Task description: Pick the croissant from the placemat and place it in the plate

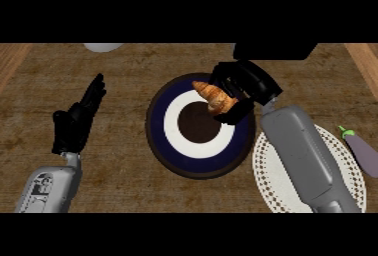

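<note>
A golden-brown croissant [214, 97] is held over the upper right part of a round plate [168, 145] with a dark blue rim, a white ring and a dark centre. My right hand [242, 85] is curled round the croissant from the right, its thumb below it. The white lacy placemat [267, 176] lies at the right of the plate, partly hidden under my right forearm. My left hand [77, 117] stays open at the left, fingers straight and pointing up, apart from everything.
A purple eggplant [363, 150] with a green stem lies at the right edge beside the placemat. A white object [103, 47] shows at the top left and a black box [275, 51] at the top right. Wooden strips border both sides of the counter.
</note>
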Robot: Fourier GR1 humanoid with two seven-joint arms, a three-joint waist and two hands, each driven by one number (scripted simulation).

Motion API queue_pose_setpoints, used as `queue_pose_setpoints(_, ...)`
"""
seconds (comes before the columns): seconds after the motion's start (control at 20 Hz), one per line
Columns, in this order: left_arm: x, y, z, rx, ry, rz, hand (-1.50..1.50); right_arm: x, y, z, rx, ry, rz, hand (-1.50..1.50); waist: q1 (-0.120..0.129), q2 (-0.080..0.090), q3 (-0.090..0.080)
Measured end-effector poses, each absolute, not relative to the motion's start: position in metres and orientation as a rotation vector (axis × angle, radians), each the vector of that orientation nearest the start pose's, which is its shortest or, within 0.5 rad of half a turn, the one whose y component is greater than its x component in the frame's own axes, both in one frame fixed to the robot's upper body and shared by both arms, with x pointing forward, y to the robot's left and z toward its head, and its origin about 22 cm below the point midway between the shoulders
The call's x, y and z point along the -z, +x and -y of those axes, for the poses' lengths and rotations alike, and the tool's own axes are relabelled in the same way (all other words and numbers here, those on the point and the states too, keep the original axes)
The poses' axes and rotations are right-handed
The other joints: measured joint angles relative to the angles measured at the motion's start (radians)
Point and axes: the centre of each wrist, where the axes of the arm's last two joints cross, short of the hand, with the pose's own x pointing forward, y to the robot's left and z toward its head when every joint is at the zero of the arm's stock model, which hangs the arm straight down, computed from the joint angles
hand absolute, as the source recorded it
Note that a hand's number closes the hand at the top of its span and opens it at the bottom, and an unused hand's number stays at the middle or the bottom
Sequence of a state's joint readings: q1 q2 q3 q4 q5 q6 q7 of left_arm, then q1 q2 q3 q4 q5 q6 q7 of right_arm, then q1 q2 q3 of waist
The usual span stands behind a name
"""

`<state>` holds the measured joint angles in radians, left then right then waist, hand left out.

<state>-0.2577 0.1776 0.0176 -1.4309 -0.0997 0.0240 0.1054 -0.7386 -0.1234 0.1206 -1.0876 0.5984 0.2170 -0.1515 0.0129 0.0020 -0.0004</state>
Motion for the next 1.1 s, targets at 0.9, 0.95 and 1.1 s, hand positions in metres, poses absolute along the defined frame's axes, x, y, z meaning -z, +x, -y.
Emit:
queue_pose_setpoints(0.9, -0.041, 0.311, -0.248, 0.236, 0.199, 1.574, 0.00, -0.035, 0.387, 0.085, -0.918, 0.013, 1.606, -1.50, 0.013, 0.003, 0.001)
queue_pose_setpoints(0.95, -0.041, 0.311, -0.248, 0.234, 0.202, 1.570, 0.00, -0.038, 0.388, 0.086, -0.869, 0.039, 1.617, -1.50, 0.010, 0.002, 0.001)
queue_pose_setpoints(1.1, -0.041, 0.308, -0.254, 0.224, 0.206, 1.562, 0.00, -0.047, 0.396, 0.098, -0.712, 0.079, 1.641, -1.50, 0.002, 0.000, 0.001)
